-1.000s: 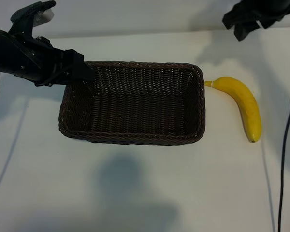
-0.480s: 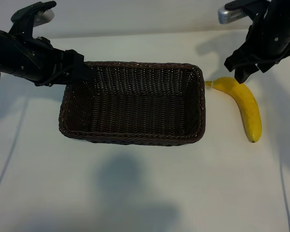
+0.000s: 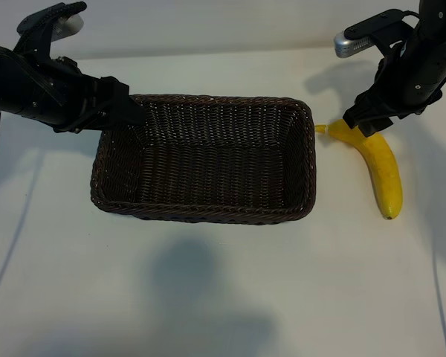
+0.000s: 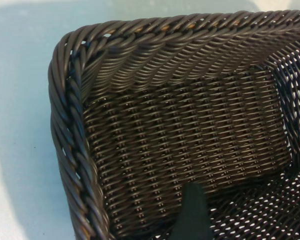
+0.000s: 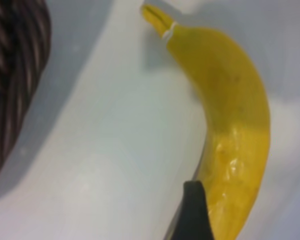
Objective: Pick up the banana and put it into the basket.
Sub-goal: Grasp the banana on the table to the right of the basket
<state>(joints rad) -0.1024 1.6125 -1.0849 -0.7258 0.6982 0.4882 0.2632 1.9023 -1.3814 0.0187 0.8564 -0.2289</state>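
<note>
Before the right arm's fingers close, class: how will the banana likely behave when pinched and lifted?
The banana looks smooth and glossy, so it may slip. Its curve suggests it could pivot or swing if gripped near the stem end, where the right gripper hovers. It probably holds its shape, yet may bruise under a hard squeeze.

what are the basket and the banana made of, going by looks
Basket: dark-brown woven wicker or rattan-like strands, slightly glossy; the braided rim and gaps in the weave show it. Banana: looks like real fruit or a smooth replica, with bright-yellow shiny skin; hard to tell.
</note>
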